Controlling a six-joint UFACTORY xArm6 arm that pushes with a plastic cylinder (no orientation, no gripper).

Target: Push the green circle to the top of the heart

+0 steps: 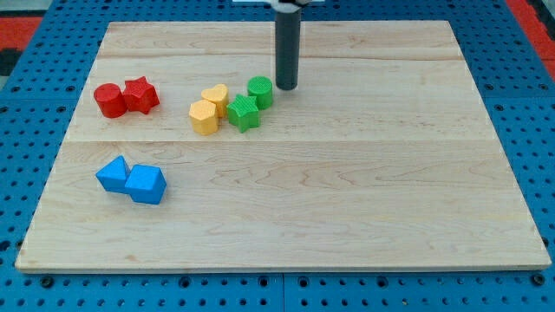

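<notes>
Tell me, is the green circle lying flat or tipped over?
Flat. The green circle shows its round face upward, sitting level on the board, with my tip just at its right.

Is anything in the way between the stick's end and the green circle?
No. My tip sits just to the view's right of the green circle, with nothing between them. The yellow heart lies on the circle's other side, to the view's left.
</notes>
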